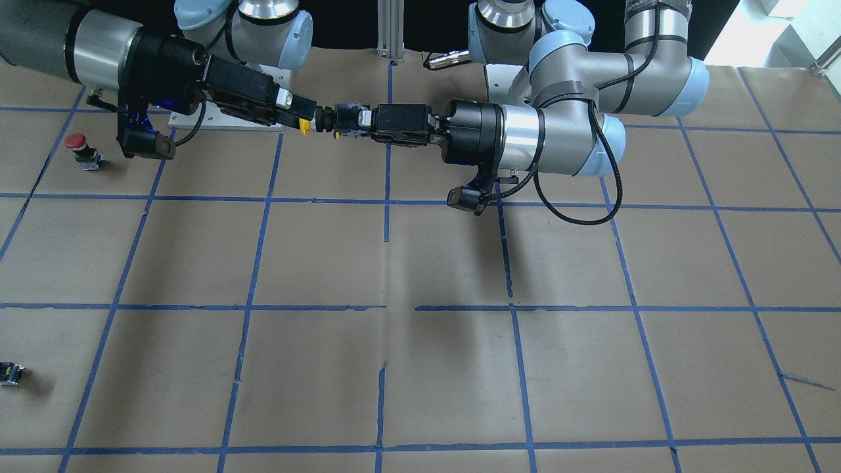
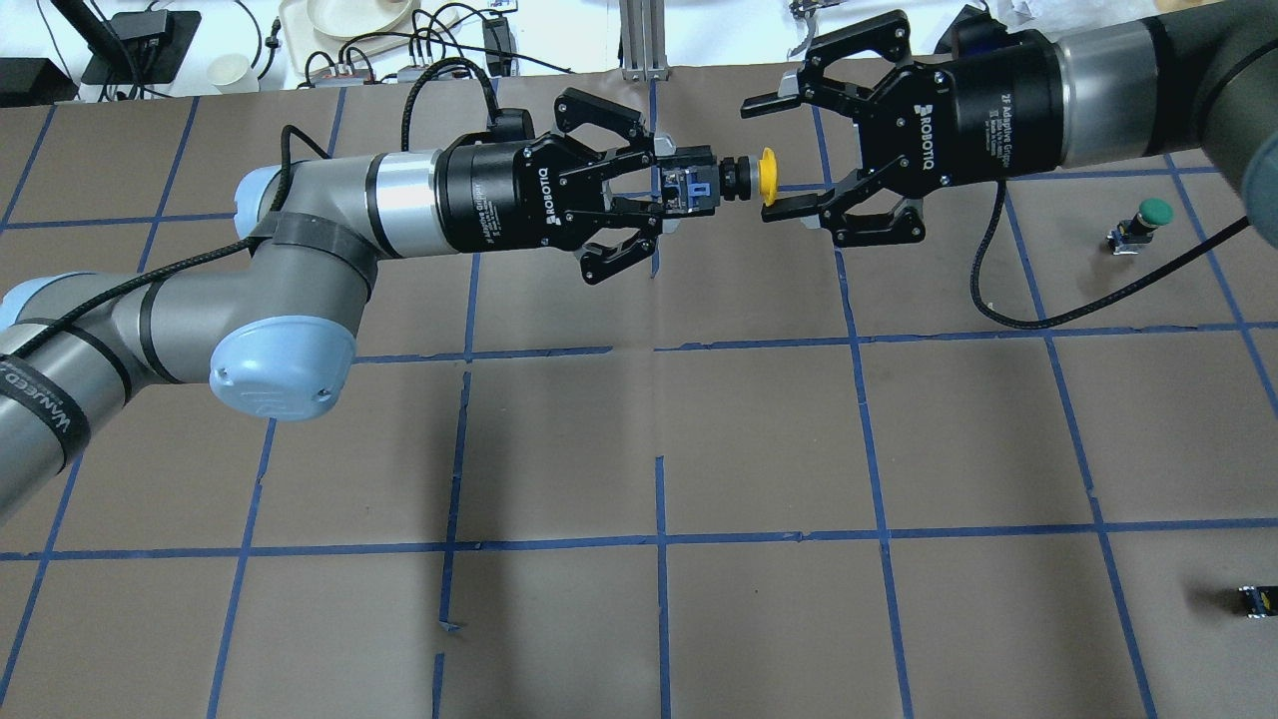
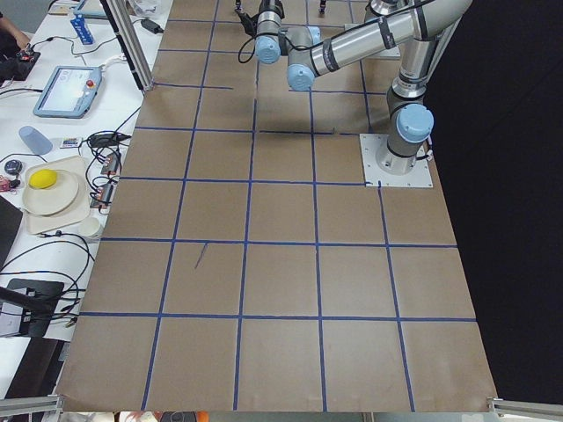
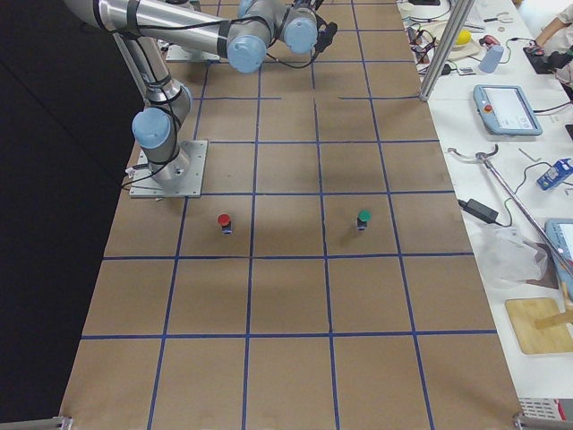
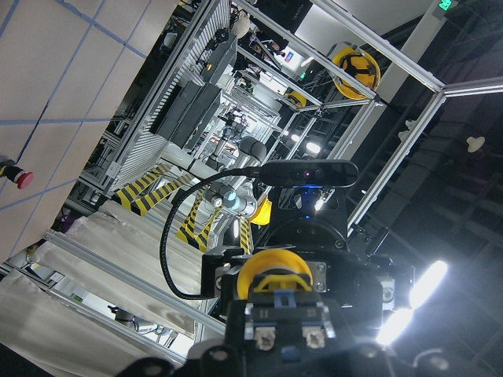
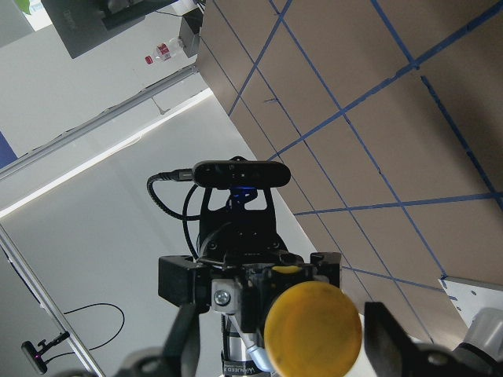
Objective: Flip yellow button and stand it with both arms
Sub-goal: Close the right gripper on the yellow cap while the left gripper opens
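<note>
The yellow button (image 2: 767, 177) is held level in the air, its yellow cap (image 1: 303, 125) pointing at my right gripper. My left gripper (image 2: 671, 191) is shut on the button's black and blue body (image 2: 699, 188). My right gripper (image 2: 759, 158) is open, with one finger on either side of the cap and not touching it. In the right wrist view the cap (image 6: 313, 334) fills the gap between the spread fingers (image 6: 385, 339). In the left wrist view the button (image 5: 275, 269) shows from behind, with the right gripper beyond it.
A red-capped button (image 1: 77, 144) stands on the brown paper table near my right arm. A green-capped button (image 2: 1148, 215) stands to the right. Blue tape lines grid the table (image 2: 659, 599).
</note>
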Controlling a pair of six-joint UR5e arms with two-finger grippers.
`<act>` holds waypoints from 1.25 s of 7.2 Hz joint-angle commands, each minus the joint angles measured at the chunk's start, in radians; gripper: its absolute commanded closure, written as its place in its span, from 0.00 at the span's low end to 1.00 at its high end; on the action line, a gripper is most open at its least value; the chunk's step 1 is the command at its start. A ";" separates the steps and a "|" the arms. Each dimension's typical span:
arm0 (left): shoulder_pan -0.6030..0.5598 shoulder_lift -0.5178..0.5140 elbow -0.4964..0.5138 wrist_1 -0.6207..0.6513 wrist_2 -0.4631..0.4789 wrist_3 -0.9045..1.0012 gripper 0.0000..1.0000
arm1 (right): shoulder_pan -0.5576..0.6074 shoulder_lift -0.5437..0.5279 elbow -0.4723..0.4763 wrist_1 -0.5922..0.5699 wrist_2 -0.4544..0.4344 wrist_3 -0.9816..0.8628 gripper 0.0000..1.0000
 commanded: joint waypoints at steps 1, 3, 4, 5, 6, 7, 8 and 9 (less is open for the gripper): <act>-0.001 0.000 -0.001 0.000 0.000 0.000 0.99 | 0.000 0.005 0.001 -0.013 -0.001 0.001 0.29; 0.000 0.000 -0.003 0.000 0.002 0.000 0.99 | 0.000 0.005 0.002 -0.013 -0.001 0.001 0.66; 0.000 0.002 -0.003 0.000 0.002 0.000 0.99 | 0.000 0.003 0.001 -0.013 -0.004 0.001 0.77; -0.001 0.002 -0.003 0.000 0.002 -0.002 0.98 | 0.000 0.002 0.001 -0.011 -0.010 0.001 0.79; 0.000 0.002 -0.003 0.000 0.000 -0.002 0.89 | 0.000 0.002 0.001 -0.010 -0.015 0.001 0.80; 0.000 0.000 -0.003 0.002 0.006 0.000 0.33 | 0.000 0.003 -0.001 -0.010 -0.015 0.002 0.80; 0.000 -0.001 -0.004 -0.002 0.005 -0.003 0.23 | -0.002 0.003 -0.004 -0.010 -0.015 0.002 0.80; 0.000 -0.001 -0.004 -0.002 0.008 -0.006 0.12 | -0.002 0.005 -0.008 -0.011 -0.018 0.002 0.80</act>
